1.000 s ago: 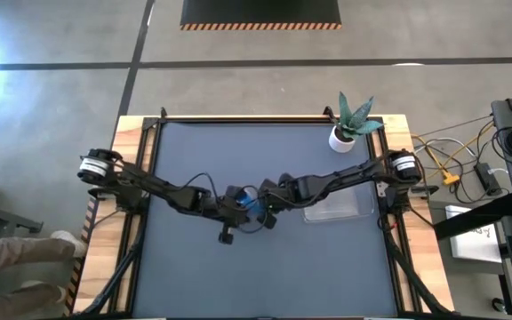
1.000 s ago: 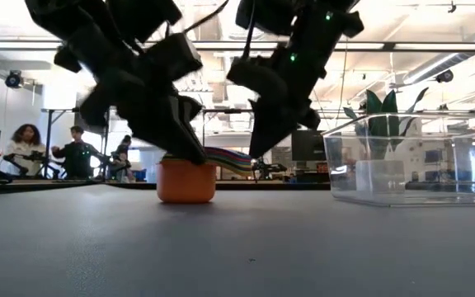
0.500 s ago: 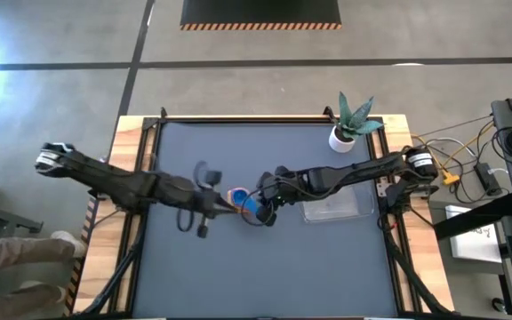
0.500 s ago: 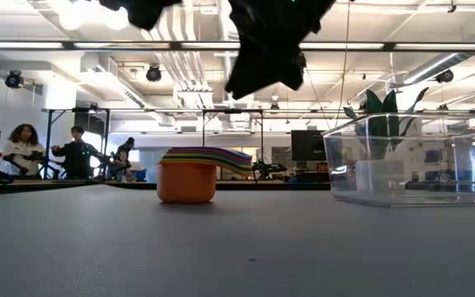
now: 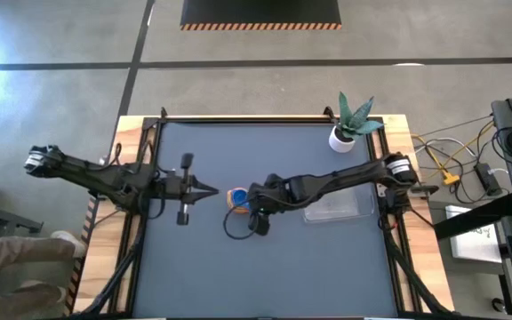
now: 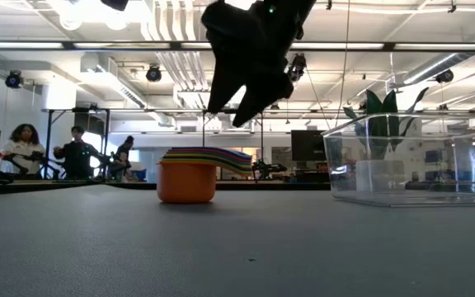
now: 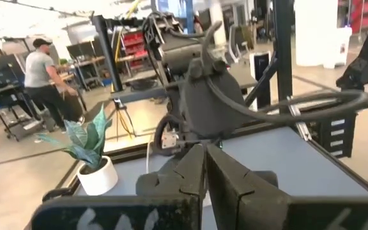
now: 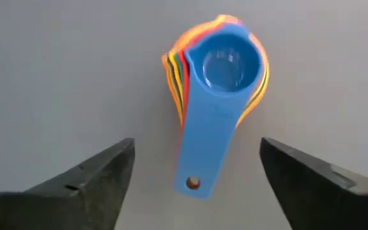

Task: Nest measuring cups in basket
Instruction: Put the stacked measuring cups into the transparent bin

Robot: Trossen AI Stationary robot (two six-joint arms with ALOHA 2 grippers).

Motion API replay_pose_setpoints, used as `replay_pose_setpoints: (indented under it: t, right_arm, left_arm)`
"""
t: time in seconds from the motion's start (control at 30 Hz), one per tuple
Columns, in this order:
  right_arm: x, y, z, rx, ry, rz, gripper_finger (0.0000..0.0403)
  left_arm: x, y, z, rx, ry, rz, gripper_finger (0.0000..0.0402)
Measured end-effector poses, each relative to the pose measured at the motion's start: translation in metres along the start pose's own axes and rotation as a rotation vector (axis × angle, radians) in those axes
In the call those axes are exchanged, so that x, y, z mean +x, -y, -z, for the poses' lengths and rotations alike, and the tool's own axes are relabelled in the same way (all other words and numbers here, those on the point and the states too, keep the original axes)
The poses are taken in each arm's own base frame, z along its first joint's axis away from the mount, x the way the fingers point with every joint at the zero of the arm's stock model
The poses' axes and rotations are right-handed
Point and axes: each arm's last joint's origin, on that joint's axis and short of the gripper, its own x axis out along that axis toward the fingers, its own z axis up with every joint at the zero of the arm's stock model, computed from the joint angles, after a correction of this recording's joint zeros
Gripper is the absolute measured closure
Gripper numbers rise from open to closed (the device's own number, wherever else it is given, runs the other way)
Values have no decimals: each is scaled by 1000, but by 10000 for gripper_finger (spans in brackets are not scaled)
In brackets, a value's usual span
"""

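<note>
The measuring cups (image 8: 225, 61) stand nested in one stack on the grey table, blue on top and orange at the bottom (image 6: 186, 181), with their handles fanned out to one side (image 6: 221, 156). My right gripper (image 8: 197, 145) hangs open above the stack (image 5: 236, 196), a finger on either side of the blue handle and clear of it. The clear basket (image 5: 336, 206) stands to the right of the stack. My left gripper (image 5: 210, 189) is shut on nothing, held level to the left of the cups.
A white pot with a green plant (image 5: 345, 133) stands at the table's far right, behind the basket (image 6: 411, 161). Bare grey table lies near and to the left of the stack. People stand in the room beyond the table (image 6: 72, 153).
My left gripper has lifted off the stack, tipped up to level and drawn back toward the table's left edge. My right gripper has opened, let go of the cups and risen a little. The stack stays where it was.
</note>
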Motion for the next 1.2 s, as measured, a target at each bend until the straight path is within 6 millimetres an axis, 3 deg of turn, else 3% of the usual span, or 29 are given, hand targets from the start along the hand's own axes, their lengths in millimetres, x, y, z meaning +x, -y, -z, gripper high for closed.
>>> replay_pose_setpoints:
  t: [0.2,0.47,0.73,0.9,1.2]
  right_arm:
    - [18,5,1,64,-48,27,36]
    - [52,10,3,52,-105,68,34]
    - [84,7,-2,7,-163,70,39]
    - [92,5,-5,-7,-226,95,86]
    - [89,4,-10,-12,-249,108,230]
  left_arm:
    - [-13,-1,15,-18,76,-52,402]
    - [-25,-3,20,-26,100,-76,402]
    - [-24,-2,22,-23,88,-75,402]
    - [-23,-2,24,-22,73,-99,402]
    - [-21,-3,26,-20,51,-129,402]
